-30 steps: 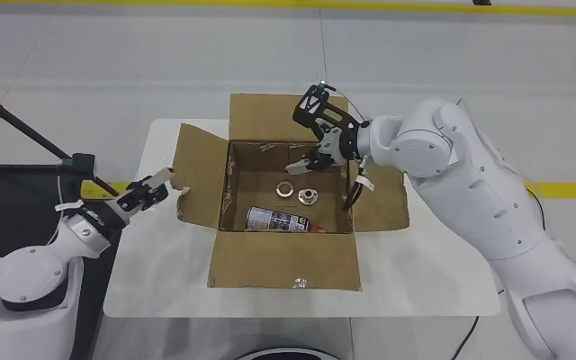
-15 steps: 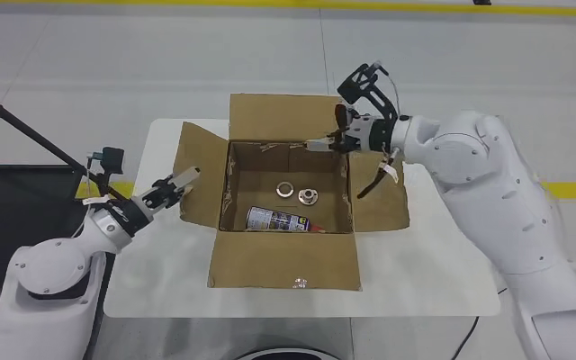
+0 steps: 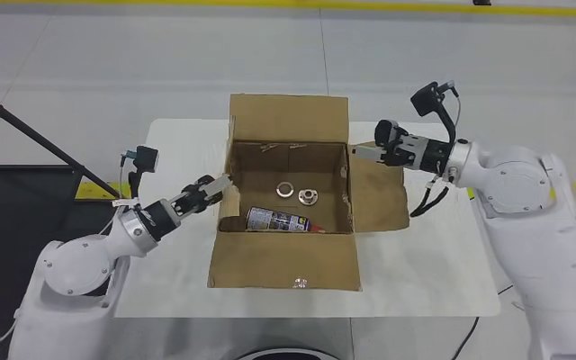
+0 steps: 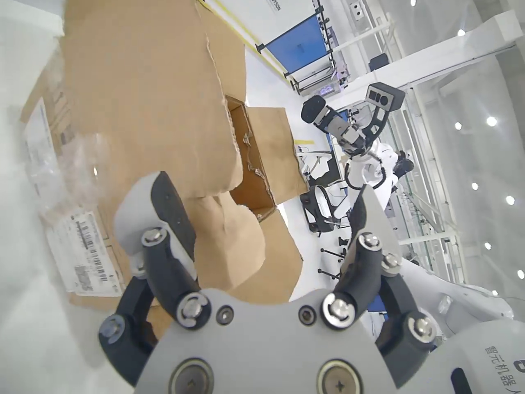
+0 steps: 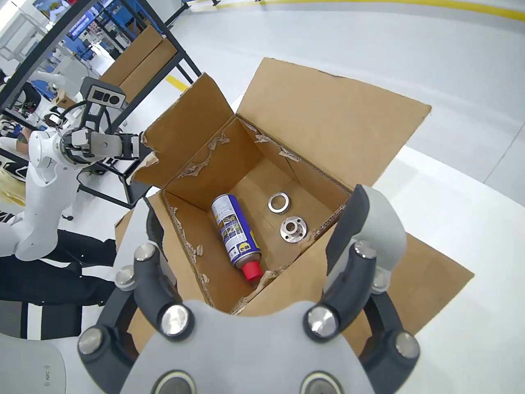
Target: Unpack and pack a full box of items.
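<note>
From above, the box sits open on the worktop, with a spray can, a ring and a flange on its floor. At the left wrist, the left gripper has its fingers spread, and the left flap is just beyond them; I'd fold it inward. At the right wrist, the right gripper gapes too, over the box's edge; take the lying can across its body.
</note>
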{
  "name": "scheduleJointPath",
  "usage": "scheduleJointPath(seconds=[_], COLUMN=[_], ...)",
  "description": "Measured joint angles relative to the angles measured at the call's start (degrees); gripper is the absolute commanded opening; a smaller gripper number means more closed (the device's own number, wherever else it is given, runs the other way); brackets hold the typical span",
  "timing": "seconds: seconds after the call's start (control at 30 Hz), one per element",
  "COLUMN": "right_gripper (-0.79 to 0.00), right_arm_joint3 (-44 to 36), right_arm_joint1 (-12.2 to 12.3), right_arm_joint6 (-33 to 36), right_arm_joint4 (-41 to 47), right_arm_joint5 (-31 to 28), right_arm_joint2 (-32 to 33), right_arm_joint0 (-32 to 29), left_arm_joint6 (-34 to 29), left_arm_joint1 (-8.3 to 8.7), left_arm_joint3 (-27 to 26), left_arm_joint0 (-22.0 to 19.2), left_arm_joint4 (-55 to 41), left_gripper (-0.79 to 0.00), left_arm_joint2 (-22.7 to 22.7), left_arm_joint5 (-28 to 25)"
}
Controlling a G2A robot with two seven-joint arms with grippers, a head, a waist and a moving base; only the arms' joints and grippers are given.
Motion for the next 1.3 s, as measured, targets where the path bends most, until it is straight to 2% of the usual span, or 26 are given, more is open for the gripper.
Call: scheduleJointPath(seconds=[0.17,0.33,0.6,0.8,1.07,1.3], right_gripper=[0.000,0.000,0.000,0.000,0.000,0.000], right_arm_joint3=[-0.02,-1.26,-2.63,-4.05,-3.00,-1.48], right_arm_joint1=[0.00,0.77,2.48,3.30,3.81,3.90], right_arm_joint6=[-0.17,-1.74,4.87,5.16,7.47,10.43], right_arm_joint4=[-0.06,-1.25,4.56,3.96,6.50,10.38], right_arm_joint5=[0.03,2.52,7.18,9.75,11.59,10.44], right_arm_joint2=[0.03,3.26,10.84,14.42,15.63,14.30], right_arm_joint0=[-0.12,-3.75,-9.99,-13.74,-16.44,-16.16], left_arm_joint6=[0.11,0.43,0.21,0.08,-1.38,-1.59], left_arm_joint1=[0.04,0.06,0.24,0.43,0.69,0.87], left_arm_joint3=[0.41,0.15,-0.07,0.16,0.60,0.83], left_arm_joint0=[-1.01,-1.74,-2.08,-2.58,-3.35,-3.77], left_arm_joint4=[1.40,2.61,4.20,6.70,9.48,10.48], left_gripper=[0.000,0.000,0.000,0.000,0.000,0.000], left_arm_joint2=[2.87,5.55,7.64,9.05,10.91,11.83], left_arm_joint5=[1.73,3.14,4.24,5.35,6.79,7.16])
